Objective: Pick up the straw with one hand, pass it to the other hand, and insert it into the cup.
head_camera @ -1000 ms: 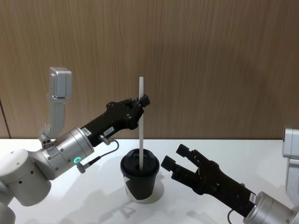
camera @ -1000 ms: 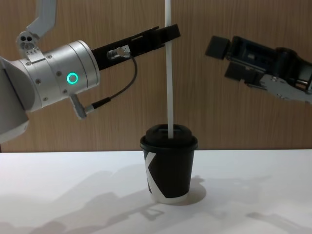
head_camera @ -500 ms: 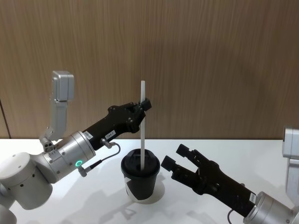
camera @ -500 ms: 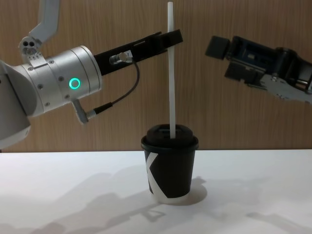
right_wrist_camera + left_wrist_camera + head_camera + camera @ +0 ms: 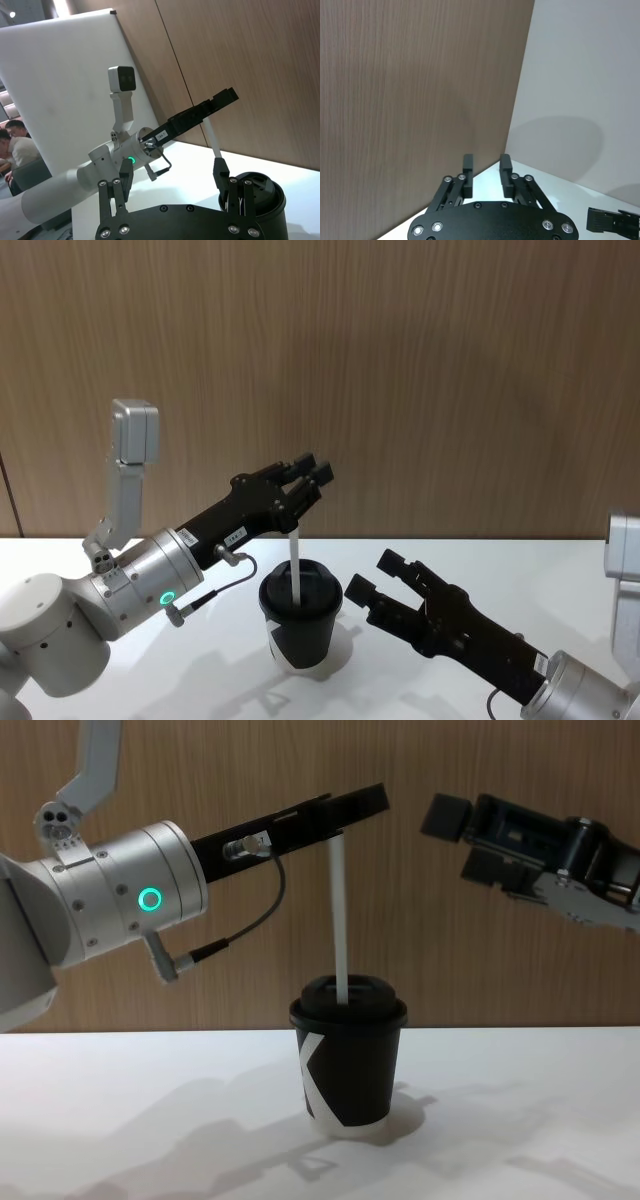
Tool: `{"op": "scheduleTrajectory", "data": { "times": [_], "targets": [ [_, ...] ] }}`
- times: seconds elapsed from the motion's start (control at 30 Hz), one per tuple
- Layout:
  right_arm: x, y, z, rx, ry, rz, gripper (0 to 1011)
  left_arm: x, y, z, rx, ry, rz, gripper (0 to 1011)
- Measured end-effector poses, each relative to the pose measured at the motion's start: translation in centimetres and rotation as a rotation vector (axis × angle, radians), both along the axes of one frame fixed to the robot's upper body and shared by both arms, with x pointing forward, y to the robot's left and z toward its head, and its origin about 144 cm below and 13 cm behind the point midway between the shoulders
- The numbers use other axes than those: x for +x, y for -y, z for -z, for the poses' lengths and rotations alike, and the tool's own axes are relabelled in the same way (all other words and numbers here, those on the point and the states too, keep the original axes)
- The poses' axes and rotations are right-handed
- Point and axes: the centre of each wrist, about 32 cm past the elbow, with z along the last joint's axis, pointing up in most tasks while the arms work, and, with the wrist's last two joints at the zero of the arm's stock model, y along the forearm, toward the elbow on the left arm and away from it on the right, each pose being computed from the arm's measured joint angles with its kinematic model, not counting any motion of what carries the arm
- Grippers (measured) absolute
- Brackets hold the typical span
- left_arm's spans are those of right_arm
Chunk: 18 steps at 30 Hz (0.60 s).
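Straw point(image 5: 340, 920): upright in cup lid hole, leaning slightly; top end right at underside of L fingertips.
Cup point(image 5: 347, 1065): black, white mark, domed lid; stands on white table point(image 5: 120, 1100), centre front.
L gripper point(image 5: 310, 476): long, flat, on silver cylinder w/ green ring; above cup. Fingers spread apart, nothing clamped – straw let go.
R gripper point(image 5: 375, 580): blocky; just right of cup in head view, raised above table. Fingers apart, empty.
Backdrop: wood-panel wall point(image 5: 450, 360).
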Motion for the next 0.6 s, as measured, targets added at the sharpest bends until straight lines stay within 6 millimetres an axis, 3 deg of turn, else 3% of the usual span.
{"op": "scheduleTrajectory", "data": {
  "times": [0.6],
  "targets": [
    [0.00, 0.00, 0.00, 0.000, 0.000, 0.000, 1001, -0.96, -0.24, -0.63, -0.012, 0.039, -0.012, 849]
  ]
}}
